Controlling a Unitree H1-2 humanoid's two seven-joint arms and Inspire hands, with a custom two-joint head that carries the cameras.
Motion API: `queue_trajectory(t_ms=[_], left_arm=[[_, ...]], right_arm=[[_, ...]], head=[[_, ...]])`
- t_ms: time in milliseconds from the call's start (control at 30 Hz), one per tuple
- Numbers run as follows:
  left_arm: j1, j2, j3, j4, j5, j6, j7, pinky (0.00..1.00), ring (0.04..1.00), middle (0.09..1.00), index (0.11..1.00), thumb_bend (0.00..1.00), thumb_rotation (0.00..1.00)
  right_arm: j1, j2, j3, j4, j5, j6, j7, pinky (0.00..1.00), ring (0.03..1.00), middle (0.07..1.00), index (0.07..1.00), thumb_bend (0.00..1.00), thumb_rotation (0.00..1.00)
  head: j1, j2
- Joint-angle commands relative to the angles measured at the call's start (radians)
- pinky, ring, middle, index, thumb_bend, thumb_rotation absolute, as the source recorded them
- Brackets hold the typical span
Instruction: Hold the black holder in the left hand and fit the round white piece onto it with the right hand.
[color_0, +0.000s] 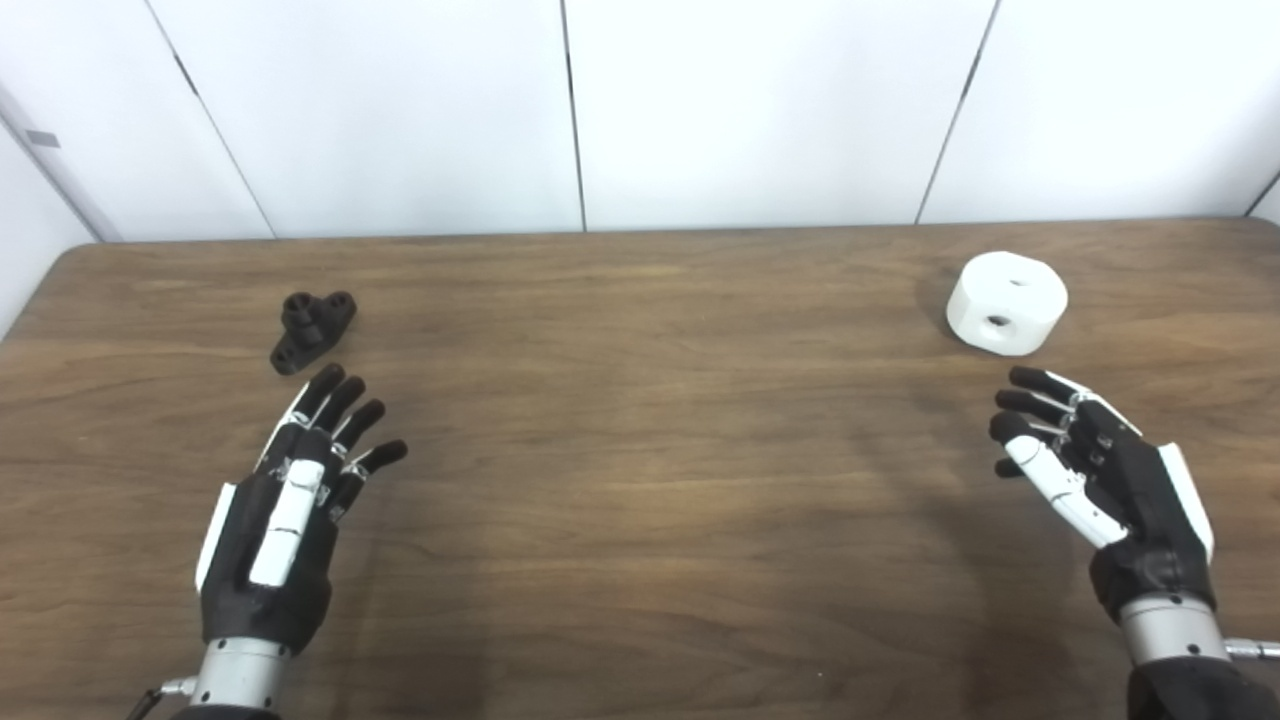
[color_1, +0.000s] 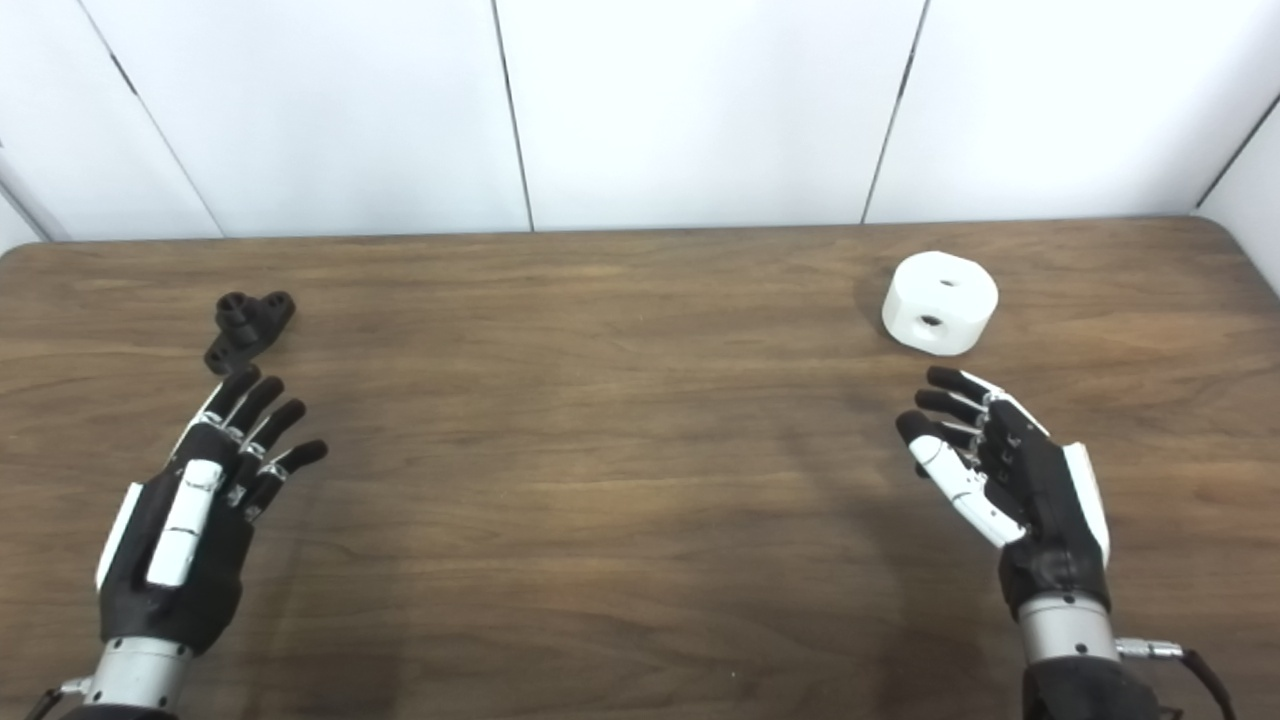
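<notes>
Down near us, our left hand (color_0: 285, 510) hovers over the grained brown wood tabletop (color_0: 640, 480), fingers spread and stretched forward, holding nothing. Across on the right, our right hand (color_0: 1095, 470) is open too, fingers loosely curled and apart, palm turned inward, empty. Just beyond the left fingertips lies the black holder (color_0: 312, 330), a matte little bracket with round bored lugs, close but untouched. Past the right hand sits the round white piece (color_0: 1006, 301), a smooth squat cylinder with holes in top and side, near but apart. Behind, white wall panels (color_0: 760, 110).
</notes>
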Motion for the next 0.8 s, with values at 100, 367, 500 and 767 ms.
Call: queue_trajectory(t_ms=[100, 367, 500, 767], left_arm=[[-0.016, -0.005, 0.005, -0.011, -0.015, -0.027, 0.005, 0.77, 0.895, 0.928, 0.93, 0.67, 0.53], [-0.013, -0.003, 0.003, -0.022, -0.007, -0.014, 0.017, 0.75, 0.888, 0.92, 0.919, 0.68, 0.52], [-0.017, 0.001, 0.005, -0.018, -0.036, -0.011, 0.007, 0.76, 0.901, 0.931, 0.925, 0.68, 0.51], [-0.012, 0.052, 0.022, -0.042, -0.063, 0.002, -0.007, 0.67, 0.845, 0.875, 0.845, 0.68, 0.47]], right_arm=[[0.042, 0.003, 0.006, -0.006, -0.009, -0.064, -0.011, 0.51, 0.668, 0.739, 0.753, 0.52, 0.51], [0.042, 0.009, 0.004, -0.012, -0.001, -0.055, -0.014, 0.52, 0.669, 0.735, 0.753, 0.51, 0.49], [0.045, 0.008, 0.005, -0.01, -0.001, -0.059, -0.013, 0.53, 0.675, 0.74, 0.755, 0.51, 0.49], [0.058, 0.028, -0.003, 0.014, 0.037, -0.082, -0.017, 0.51, 0.653, 0.724, 0.756, 0.5, 0.46]], head=[[0.001, 0.001], [0.004, 0.006], [0.036, -0.011], [0.109, -0.086]])
